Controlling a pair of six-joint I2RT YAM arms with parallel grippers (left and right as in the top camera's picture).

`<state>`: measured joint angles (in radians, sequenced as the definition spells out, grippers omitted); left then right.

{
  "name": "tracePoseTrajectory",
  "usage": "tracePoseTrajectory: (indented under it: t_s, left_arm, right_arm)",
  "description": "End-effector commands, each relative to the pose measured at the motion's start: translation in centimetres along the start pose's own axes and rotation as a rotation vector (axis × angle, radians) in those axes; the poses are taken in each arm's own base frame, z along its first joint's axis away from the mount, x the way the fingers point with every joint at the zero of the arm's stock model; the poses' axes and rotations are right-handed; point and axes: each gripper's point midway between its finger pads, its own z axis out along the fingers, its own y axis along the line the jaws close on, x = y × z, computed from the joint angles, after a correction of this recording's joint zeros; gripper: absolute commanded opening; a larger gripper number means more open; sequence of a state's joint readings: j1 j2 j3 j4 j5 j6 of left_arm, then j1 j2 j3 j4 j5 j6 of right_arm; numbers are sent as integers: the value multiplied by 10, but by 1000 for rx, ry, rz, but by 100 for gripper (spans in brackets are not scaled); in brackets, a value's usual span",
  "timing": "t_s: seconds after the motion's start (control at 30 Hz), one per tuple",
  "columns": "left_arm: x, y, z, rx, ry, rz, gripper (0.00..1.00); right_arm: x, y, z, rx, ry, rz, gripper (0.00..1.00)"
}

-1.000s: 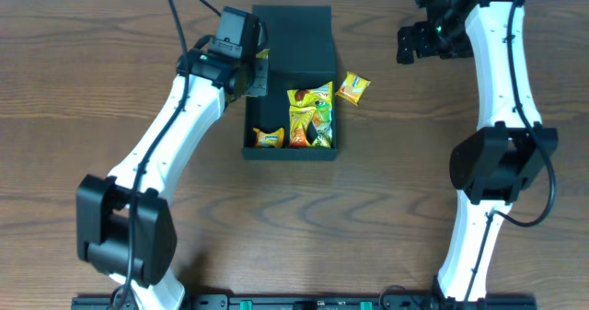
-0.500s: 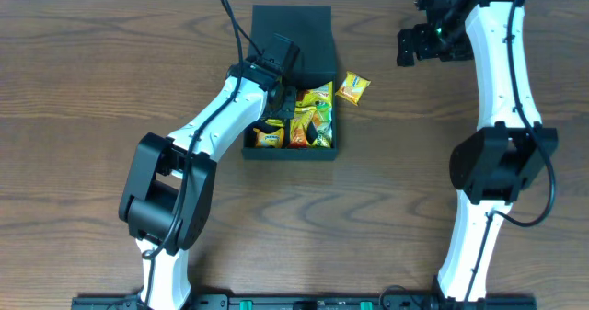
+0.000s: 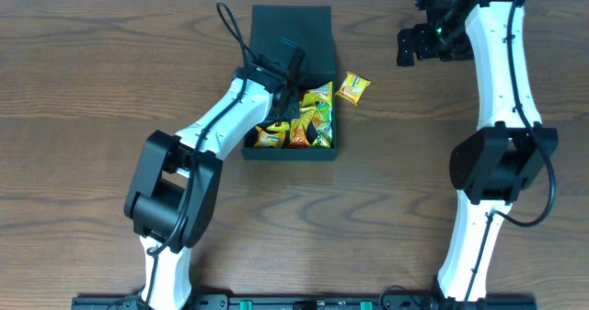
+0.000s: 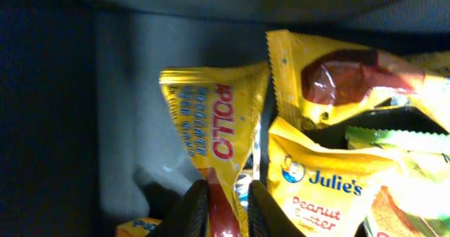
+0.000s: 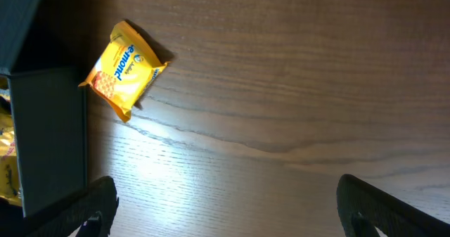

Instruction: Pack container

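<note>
- Nearest the front edge of the wooden table (image 3: 92, 89), the container (image 3: 290, 153) stands open at mid-table, with its lid flap lying back on the far side. It is in the same place as a second ago.
- Yellow packets crowd the container's front and right part. A small yellow packet (image 3: 269, 137) in the front-left corner has not shifted.
- The left gripper (image 3: 294, 100) is now down inside the container, over the packets. A second ago it was at the left wall, and half a second ago it had just crossed inward.
- In the left wrist view the left gripper (image 4: 228, 205) has its fingers (image 4: 193, 209) pinched on the red lower end of a POLLO-lettered packet (image 4: 211, 124), which is over the container's dark floor.
- Touching it on one side is a Julie's Peanut Butter packet (image 4: 323, 188) (label partly cut off).
- Just outside the right wall, a loose packet (image 3: 352, 87) lies flat on the table, unmoved. The right wrist view shows its corner touching the wall (image 5: 53, 138).
- Farthest back, the right gripper (image 3: 419, 43) hangs above bare wood, unchanged, its fingers (image 5: 91, 209) spread wide and empty.
</note>
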<state>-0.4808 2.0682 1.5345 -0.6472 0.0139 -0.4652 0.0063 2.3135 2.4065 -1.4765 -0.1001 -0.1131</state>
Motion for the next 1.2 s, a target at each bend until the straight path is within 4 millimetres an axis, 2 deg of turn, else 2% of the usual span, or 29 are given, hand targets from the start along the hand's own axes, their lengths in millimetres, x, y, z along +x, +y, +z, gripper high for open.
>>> tracePoseTrajectory:
  t_s: [0.0,0.1,0.27,0.4,0.47,0.57,0.67,0.87,0.97,1.07,1.17]
  left_arm:
    - [5,1,14,-38,20,-1,25]
    - [1,5,13,-60,4,3,29]
    - [-15,12,-2,-103,-33,30,31]
    - [-32,10,-28,-124,-66,64,33]
    - [-38,7,-40,-124,-70,73,40]
    - [-48,7,-62,-142,-83,72,40]
    - [-54,16,-80,-172,-85,47,36]
    - [-75,70,-130,-204,-146,-110,38]
    - [-85,96,-160,-223,-202,-108,40]
    - [-88,117,-182,-238,-226,-61,45]
    - [-82,138,-190,-260,-204,-44,47]
  right_arm:
    - [-2,7,-15,-9,-31,-8,99]
    - [0,13,-13,-22,-22,-15,99]
    - [6,25,5,-31,18,-43,99]
    - [13,37,26,-39,54,-64,99]
    - [16,44,34,-53,64,-71,99]
    - [18,59,47,-88,74,-59,99]
    - [17,69,55,-84,73,46,99]
    - [5,94,60,-67,21,121,99]
    - [-1,102,62,-62,-4,174,99]
    - [-2,94,69,-2,-20,317,99]
    - [4,84,77,58,-18,437,99]
